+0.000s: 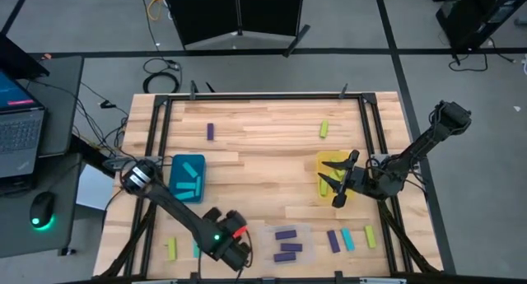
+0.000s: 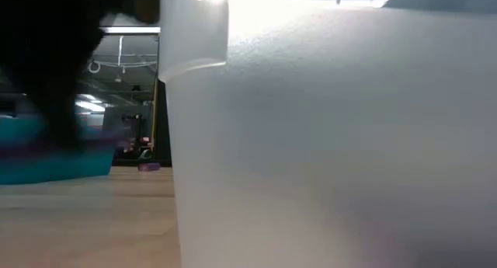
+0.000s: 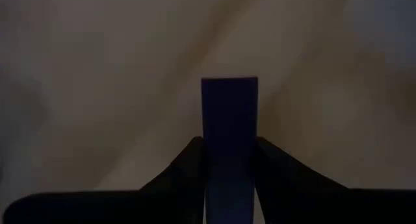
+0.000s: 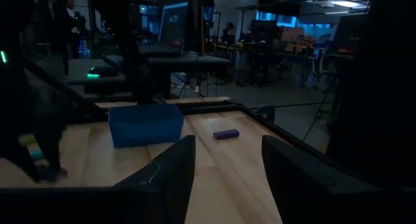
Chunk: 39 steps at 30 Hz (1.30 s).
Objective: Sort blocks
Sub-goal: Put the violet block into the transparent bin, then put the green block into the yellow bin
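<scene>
In the left wrist view my left gripper (image 3: pixel 229 145) is shut on a dark purple block (image 3: pixel 229 110). From above, this gripper (image 1: pixel 237 251) is at the near edge, just left of the clear bin (image 1: pixel 306 231) holding purple blocks (image 1: pixel 286 248). My right gripper (image 1: pixel 328 174) is open and hovers over the yellow bin (image 1: pixel 320 157). Cyan blocks (image 1: pixel 189 185) lie in the teal bin (image 1: pixel 176 162). Loose blocks rest flat on the table: purple (image 1: pixel 211 132), yellow-green (image 1: pixel 324 129), and a purple, cyan and yellow-green row (image 1: pixel 348 239). My left gripper pinches the dark purple block between its two fingers (image 3: pixel 190 160), which lie on its two long sides (image 3: pixel 207 152). The block runs along the fingers, and its free end (image 3: pixel 229 87) sticks out past the fingertips. Whether it is off the table cannot be told.
A yellow-green block (image 1: pixel 172 249) and a cyan one (image 1: pixel 196 249) lie near the left arm. The clear bin's wall (image 2: pixel 334 144) fills most of the low view. A dark frame (image 1: pixel 263 97) borders the wooden table. A laptop (image 1: pixel 18 128) and mouse (image 1: pixel 41 208) sit off to the left.
</scene>
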Tool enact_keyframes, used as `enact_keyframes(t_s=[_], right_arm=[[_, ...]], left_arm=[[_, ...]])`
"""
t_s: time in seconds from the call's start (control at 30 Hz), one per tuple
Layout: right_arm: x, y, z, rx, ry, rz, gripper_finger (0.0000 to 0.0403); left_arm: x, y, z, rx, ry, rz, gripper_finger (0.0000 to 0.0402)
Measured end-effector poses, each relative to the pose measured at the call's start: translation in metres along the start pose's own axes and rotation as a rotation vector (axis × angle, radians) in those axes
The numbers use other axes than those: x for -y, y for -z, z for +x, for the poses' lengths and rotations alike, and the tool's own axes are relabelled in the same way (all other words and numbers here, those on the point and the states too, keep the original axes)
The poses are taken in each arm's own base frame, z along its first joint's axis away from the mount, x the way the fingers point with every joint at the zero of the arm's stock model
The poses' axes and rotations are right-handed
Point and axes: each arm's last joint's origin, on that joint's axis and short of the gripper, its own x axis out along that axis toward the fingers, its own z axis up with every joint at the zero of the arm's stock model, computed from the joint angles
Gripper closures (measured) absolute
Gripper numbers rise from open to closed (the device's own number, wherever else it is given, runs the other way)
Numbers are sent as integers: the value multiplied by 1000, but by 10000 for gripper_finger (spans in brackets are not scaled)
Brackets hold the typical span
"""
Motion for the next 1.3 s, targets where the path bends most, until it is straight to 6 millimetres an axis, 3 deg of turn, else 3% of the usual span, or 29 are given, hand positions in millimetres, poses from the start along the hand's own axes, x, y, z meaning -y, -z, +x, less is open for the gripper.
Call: enact_keyframes(t_s=[0.1,0.27,0.43,0.57,0.73,0.93,1.07,1.2,1.3], right_arm=[[0,0,0,0,3,0,215],[0,0,0,0,3,0,215],[0,0,0,0,2,1,215],[0,-1,0,4,3,9,215],[0,-1,0,6,0,5,215],[0,-1,0,7,0,3,215],[0,-1,0,7,0,3,215],[0,-1,0,6,0,2,215],[0,-1,0,6,0,2,215]], left_arm=[[1,-17,-28,66,34,2,299],[17,-51,-53,242,157,109,299],[39,-89,-54,402,392,171,299],[49,-107,-44,432,504,218,299],[52,-109,-24,353,515,232,286],[55,-107,-21,301,558,260,166],[54,-106,-22,277,565,270,116],[43,-101,-36,244,511,210,104],[31,-86,-54,204,429,139,108]])
